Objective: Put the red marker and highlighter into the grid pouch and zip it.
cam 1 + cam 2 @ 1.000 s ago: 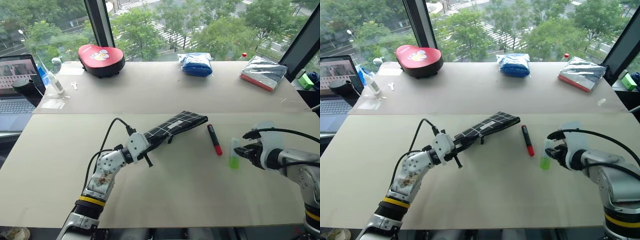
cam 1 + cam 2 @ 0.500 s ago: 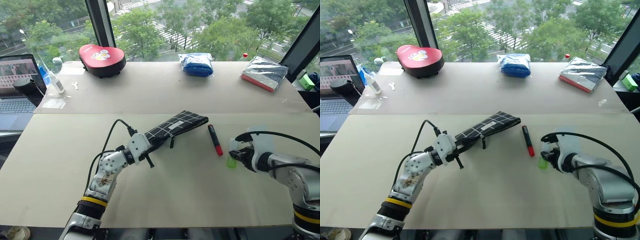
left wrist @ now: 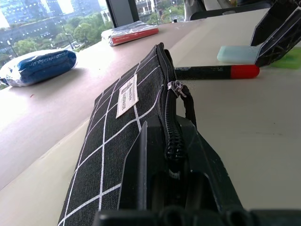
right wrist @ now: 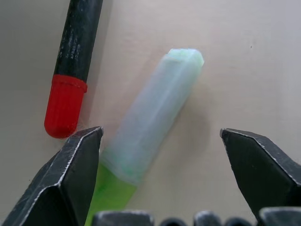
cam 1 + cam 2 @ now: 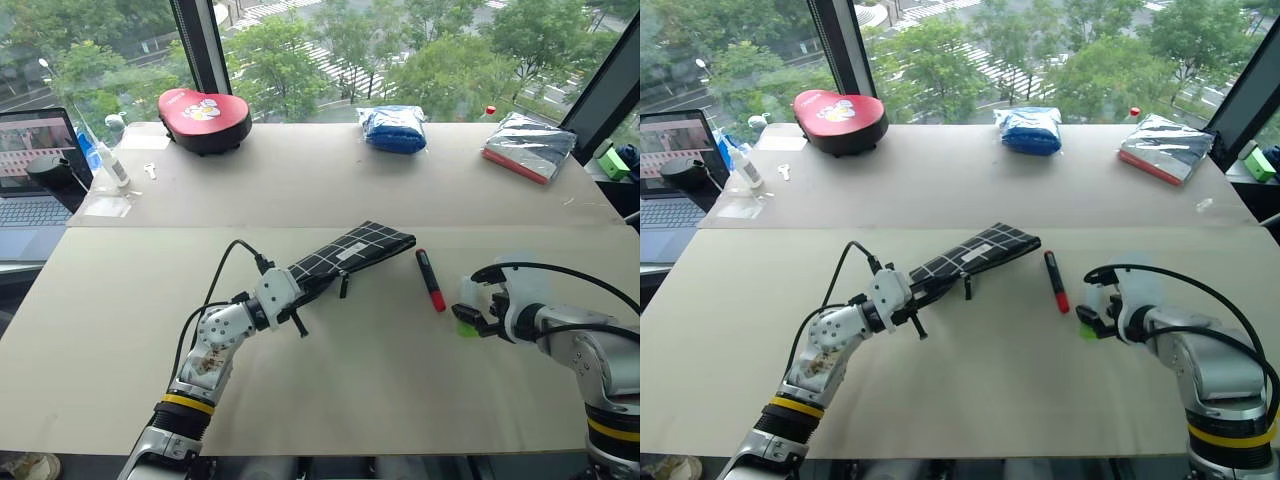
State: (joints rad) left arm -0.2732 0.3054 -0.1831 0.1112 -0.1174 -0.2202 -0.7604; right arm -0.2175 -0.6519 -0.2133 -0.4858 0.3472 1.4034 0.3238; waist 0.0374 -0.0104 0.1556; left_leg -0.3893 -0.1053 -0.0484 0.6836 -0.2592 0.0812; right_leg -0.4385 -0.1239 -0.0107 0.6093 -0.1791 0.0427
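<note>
Right tool (image 4: 162,162) splayed wide, fingers either side of the highlighter (image 4: 155,127), gripping nothing; highlighter lies flat on the desk (image 5: 400,390), green end toward the tool. Marker (image 5: 430,279) lies just beside it, red end nearest. Left tool (image 5: 290,300) clenched on the near end of the pouch (image 5: 355,250) (zipper edge up, label showing). Far side of desk: red case (image 5: 203,117), blue bundle (image 5: 392,128).

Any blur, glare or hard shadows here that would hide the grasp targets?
Head views: even daylight, soft shadows, no glare on the table. Right wrist view: highlighter and red marker readable, close pincer fingers soft-edged. Left wrist view: grid pouch sharp, far background soft.
</note>
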